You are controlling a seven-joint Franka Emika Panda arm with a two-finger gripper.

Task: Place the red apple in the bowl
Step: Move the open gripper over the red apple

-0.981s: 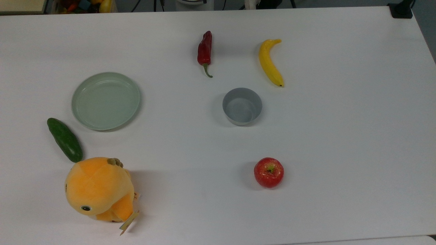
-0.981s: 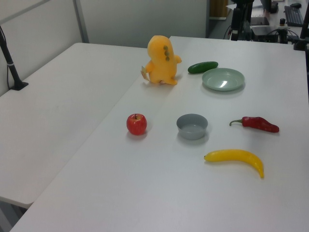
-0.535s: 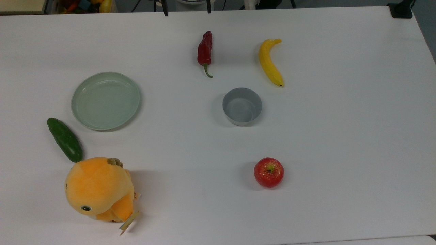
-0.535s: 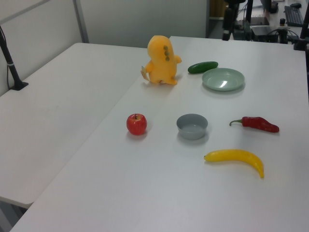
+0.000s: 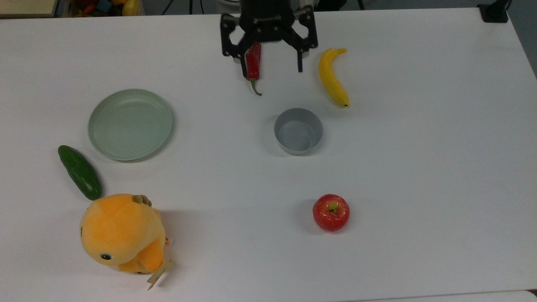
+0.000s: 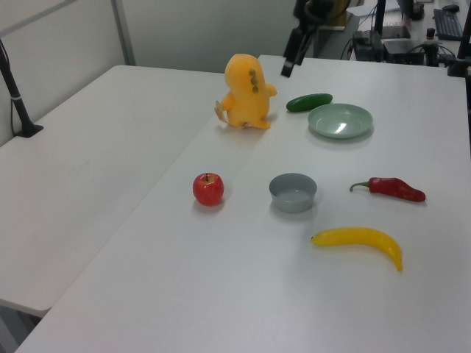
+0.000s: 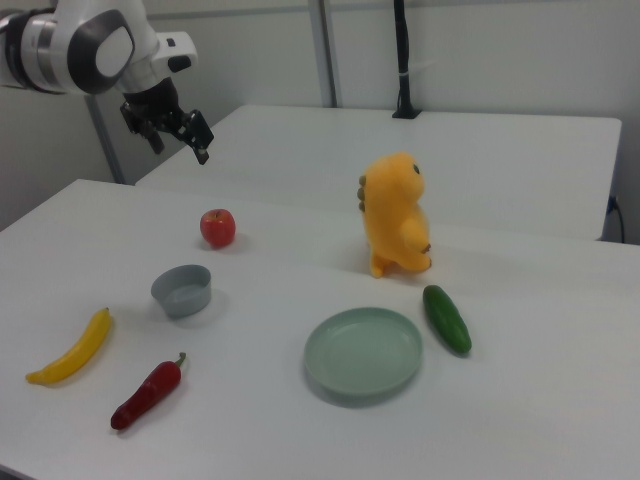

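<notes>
1. Since the earlier frames, only the black two-finger gripper [image 5: 266, 65] has come into sight at the top edge of the top view; every object on the white tabletop [image 5: 419, 167] lies as it did.
2. Going left to right in the top view: a dark green cucumber [image 5: 79, 172] and an orange plush toy [image 5: 121, 232] sit at the far left, with a shallow pale green plate [image 5: 130, 124] just beyond them.
3. Next comes the gripper, its fingers spread wide apart and holding nothing, hanging high above a long dark red chili pepper [image 5: 252, 63].
4. Right of the pepper stands the small grey round bowl [image 5: 298, 131], empty and upright.
5. Nearer the top view's bottom edge sits the round glossy red apple [image 5: 331, 212], stem dimple up, well apart from the bowl and from the gripper.
6. Furthest right lies a yellow banana [image 5: 332, 76].
7. By my reading, the step in hand is the opening approach: nothing is grasped yet.
8. The next move calls for carrying the gripper past the bowl, centring it over the apple, then descending so the fingers straddle its widest part.
</notes>
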